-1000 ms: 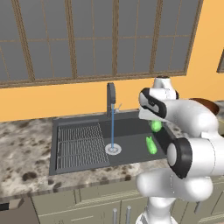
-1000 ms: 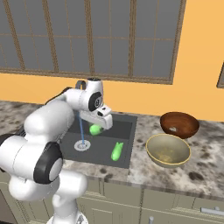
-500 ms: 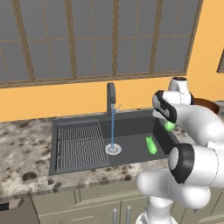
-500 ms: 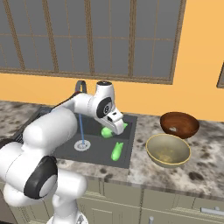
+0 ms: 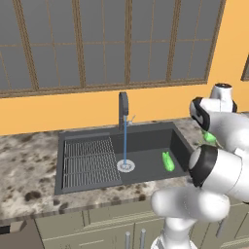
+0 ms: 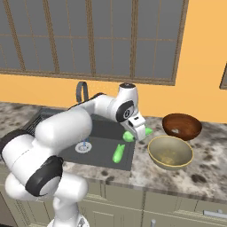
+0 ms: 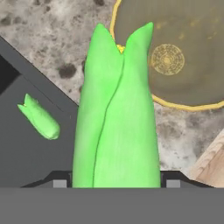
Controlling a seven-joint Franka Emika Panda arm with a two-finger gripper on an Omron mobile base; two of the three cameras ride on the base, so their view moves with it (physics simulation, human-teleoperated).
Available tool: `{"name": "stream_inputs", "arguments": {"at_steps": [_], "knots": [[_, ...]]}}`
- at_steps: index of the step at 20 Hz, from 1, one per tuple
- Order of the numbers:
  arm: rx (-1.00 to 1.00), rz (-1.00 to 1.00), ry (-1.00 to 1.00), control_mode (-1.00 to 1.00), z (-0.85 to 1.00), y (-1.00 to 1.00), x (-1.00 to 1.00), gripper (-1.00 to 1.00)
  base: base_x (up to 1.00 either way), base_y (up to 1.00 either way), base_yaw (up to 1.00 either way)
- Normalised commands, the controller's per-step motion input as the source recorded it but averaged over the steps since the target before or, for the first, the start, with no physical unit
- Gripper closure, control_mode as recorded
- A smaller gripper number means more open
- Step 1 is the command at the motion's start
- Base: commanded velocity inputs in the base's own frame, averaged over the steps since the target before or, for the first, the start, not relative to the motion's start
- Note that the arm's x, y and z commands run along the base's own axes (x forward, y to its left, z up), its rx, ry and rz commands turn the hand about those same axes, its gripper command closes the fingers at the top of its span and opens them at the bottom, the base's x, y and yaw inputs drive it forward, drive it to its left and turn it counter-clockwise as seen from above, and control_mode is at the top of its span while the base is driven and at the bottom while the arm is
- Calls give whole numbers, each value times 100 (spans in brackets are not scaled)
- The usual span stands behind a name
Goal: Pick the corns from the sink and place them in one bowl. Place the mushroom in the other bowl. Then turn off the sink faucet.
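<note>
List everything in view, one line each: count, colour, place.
Corn in the claw: one, bright green, carried above the counter between sink and tan bowl.
Corn in the sink: one, bright green, lying on the basin floor at its right side.
Sink: one, dark grey, set in the counter, ribbed section on its left.
Faucet: one, dark grey, behind the basin, water running.
Tan bowl: one, tan-olive, on the counter right of the sink.
Brown bowl: one, dark reddish-brown, behind the tan bowl.
Counter: speckled grey-brown stone.
Window: grey panes above an orange wall.
Claw: one, closed on a corn.
</note>
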Motion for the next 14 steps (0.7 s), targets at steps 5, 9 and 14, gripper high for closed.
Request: {"name": "stream_inputs", "arguments": {"at_steps": [5,9,14], "knots": [[0,-15,0,-100,0,-84,0,100,0,0,0],[0,-10,-1,-100,0,-71,0,100,0,0,0],[0,-4,0,-100,0,-52,3,100,0,0,0]]}}
